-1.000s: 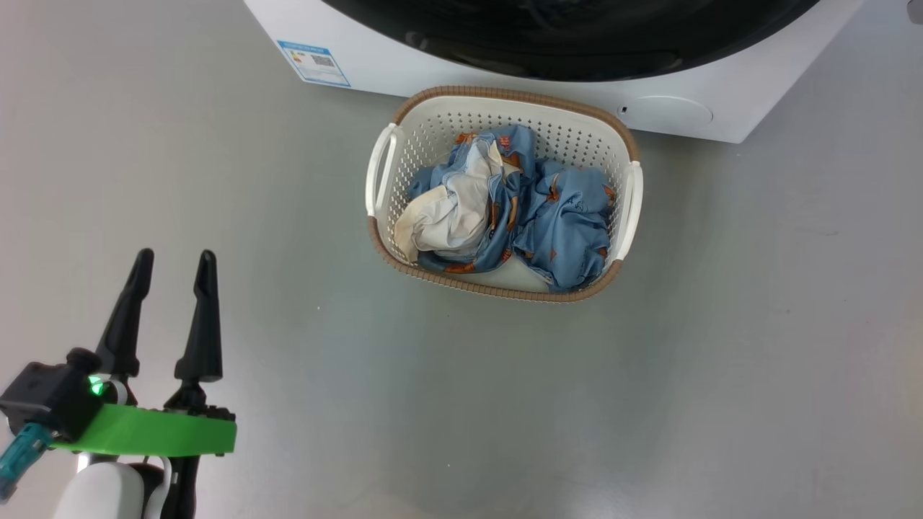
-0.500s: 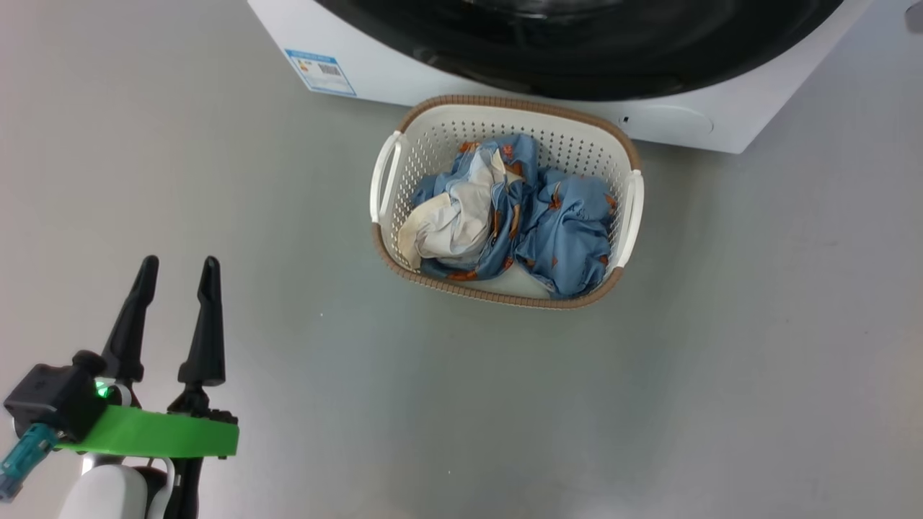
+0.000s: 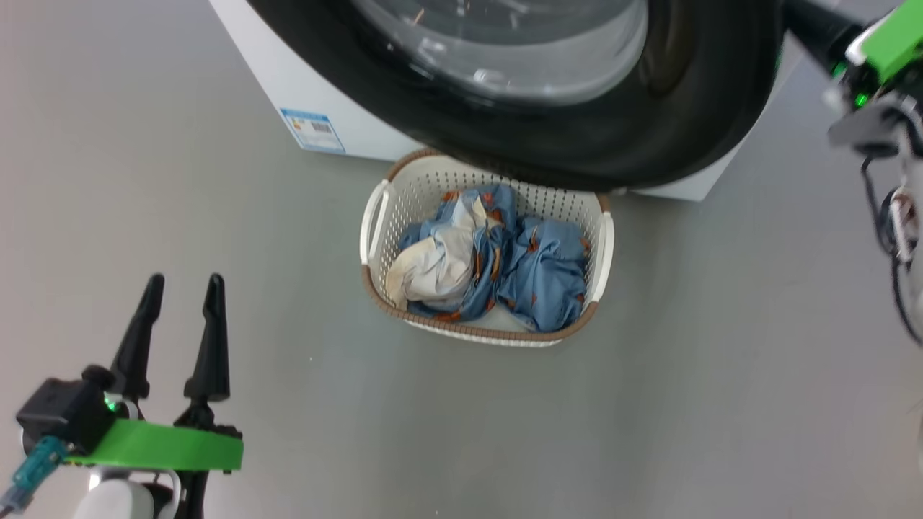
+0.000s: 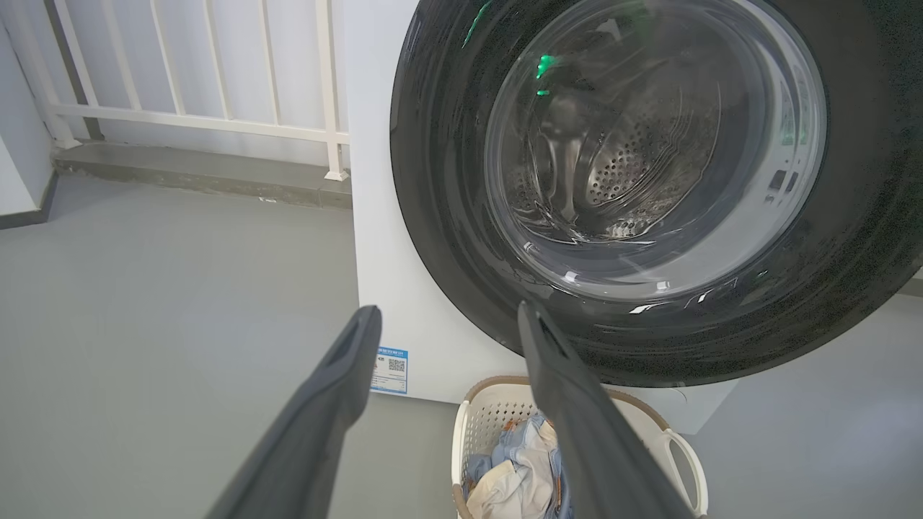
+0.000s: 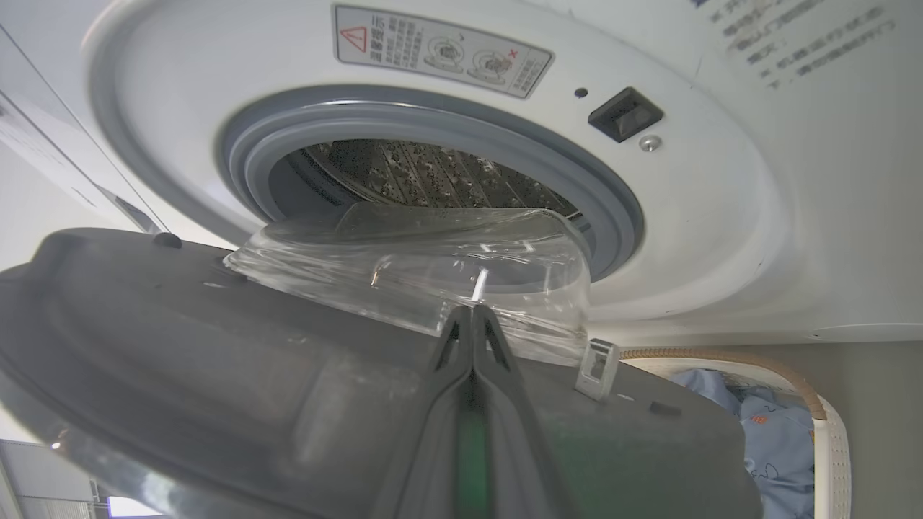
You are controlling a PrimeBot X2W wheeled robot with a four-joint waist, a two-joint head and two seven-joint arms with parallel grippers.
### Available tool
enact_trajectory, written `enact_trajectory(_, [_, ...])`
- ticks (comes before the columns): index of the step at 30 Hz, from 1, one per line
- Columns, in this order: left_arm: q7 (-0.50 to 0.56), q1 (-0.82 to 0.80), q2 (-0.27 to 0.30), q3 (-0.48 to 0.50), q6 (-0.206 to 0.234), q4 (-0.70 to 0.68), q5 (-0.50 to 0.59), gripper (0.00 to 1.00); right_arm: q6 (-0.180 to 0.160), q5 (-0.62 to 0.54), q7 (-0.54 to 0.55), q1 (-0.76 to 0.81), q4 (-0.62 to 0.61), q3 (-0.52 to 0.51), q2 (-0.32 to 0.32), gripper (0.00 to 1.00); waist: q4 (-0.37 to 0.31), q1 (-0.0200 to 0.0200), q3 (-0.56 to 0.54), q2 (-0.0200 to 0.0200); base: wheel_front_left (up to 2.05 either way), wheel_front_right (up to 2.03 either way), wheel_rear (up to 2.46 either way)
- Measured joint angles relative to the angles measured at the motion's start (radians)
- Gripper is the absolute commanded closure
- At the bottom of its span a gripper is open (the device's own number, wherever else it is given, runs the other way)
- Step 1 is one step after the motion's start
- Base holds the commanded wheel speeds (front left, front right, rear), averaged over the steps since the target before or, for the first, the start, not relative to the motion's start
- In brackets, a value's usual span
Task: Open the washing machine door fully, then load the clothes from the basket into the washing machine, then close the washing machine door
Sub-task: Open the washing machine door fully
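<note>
Clothes (image 3: 541,281), ahead-right of the spread, empty left gripper (image 3: 184,281) in the head view, lie in the basket (image 3: 476,331). They look soft and light, best pinched at a raised fold; the blue sticker (image 3: 311,130) is unreadable. Left wrist view: the washing machine door (image 4: 447,216) beyond that gripper looks rigid, its glass (image 4: 649,144) slippery. Right wrist view: the right gripper (image 5: 472,317), clenched empty, sits at the door's inner rim; the warning label (image 5: 440,50) has illegible text.

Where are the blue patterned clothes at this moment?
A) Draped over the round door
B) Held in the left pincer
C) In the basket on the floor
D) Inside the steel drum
C: the clothes lie bunched in the basket, which stands on the floor just below the washing machine door.
</note>
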Motion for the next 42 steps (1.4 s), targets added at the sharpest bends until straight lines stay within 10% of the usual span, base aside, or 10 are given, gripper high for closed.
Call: enact_trajectory(42, [0.0,0.179,-0.01,0.017,0.0,0.047,0.052,0.0,0.0,0.153,0.192,0.532,-0.265,0.095,0.105,1.0,0.104,0.0,-0.306,0.0,0.0,0.0,0.0])
